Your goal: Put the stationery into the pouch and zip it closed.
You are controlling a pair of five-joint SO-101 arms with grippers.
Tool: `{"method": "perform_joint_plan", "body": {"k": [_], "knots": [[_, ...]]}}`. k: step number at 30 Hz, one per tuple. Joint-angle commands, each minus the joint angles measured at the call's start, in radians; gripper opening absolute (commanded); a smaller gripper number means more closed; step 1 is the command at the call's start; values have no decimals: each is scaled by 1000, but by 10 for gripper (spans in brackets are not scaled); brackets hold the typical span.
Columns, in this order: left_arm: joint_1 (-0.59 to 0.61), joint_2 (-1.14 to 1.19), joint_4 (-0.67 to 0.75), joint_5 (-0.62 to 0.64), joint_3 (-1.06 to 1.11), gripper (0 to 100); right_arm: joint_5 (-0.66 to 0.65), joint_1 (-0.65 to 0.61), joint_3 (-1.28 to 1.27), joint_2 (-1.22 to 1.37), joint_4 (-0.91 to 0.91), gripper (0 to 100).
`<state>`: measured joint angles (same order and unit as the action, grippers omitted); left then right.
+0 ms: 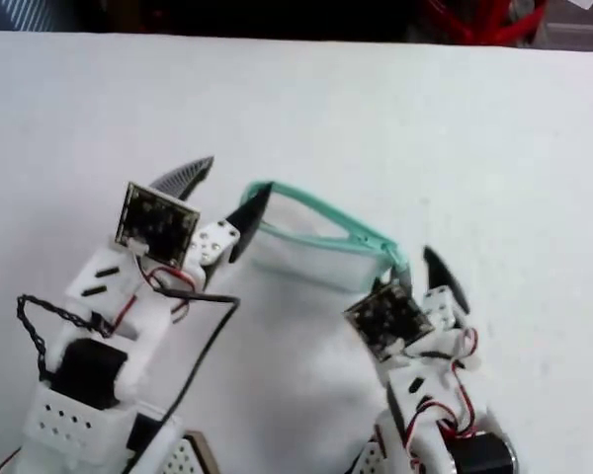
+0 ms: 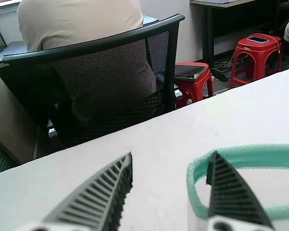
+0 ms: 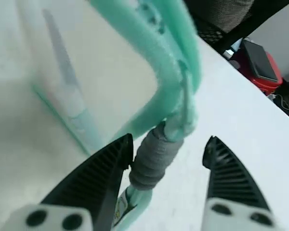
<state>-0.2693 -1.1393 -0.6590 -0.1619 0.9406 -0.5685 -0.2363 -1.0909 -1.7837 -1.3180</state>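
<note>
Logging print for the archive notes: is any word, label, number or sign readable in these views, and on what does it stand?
No text can be read.
A small tag on the pouch, by the grey zipper pull and beside the right tool: some marking, too blurred to read.
On the left arm's camera board and the right arm's camera board, high view: no legible markings.

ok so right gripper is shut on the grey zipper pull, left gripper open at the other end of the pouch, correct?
No. The right gripper is open, not shut: the right wrist view shows the grey zipper pull between its spread fingers. The left gripper is open at the other end of the pouch, as stated.
</note>
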Motion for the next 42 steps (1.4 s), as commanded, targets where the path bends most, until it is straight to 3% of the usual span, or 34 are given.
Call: {"method": "perform_joint_plan", "body": {"k": [1, 6, 8, 13, 22, 29, 34, 42], "knots": [[-25, 41, -5, 3, 26, 260, 9, 38, -5, -2, 50, 226], [-25, 41, -5, 3, 25, 260, 2, 38, 40, -12, 117, 6], [-25, 41, -5, 5, 25, 260, 9, 38, 95, -12, 120, 45], [-27, 41, 5, 8, 23, 260, 11, 13, 247, -2, 142, 19], [-58, 45, 25, 11, 38, 260, 11, -59, 255, 8, 265, 19], [-94, 45, 29, 11, 48, 260, 100, -61, 262, 251, 446, 19], [-91, 42, 38, 11, 38, 260, 160, -65, 419, 430, 526, 19], [-96, 47, 52, 9, 18, 260, 34, -334, 555, 628, 555, 26]]}}
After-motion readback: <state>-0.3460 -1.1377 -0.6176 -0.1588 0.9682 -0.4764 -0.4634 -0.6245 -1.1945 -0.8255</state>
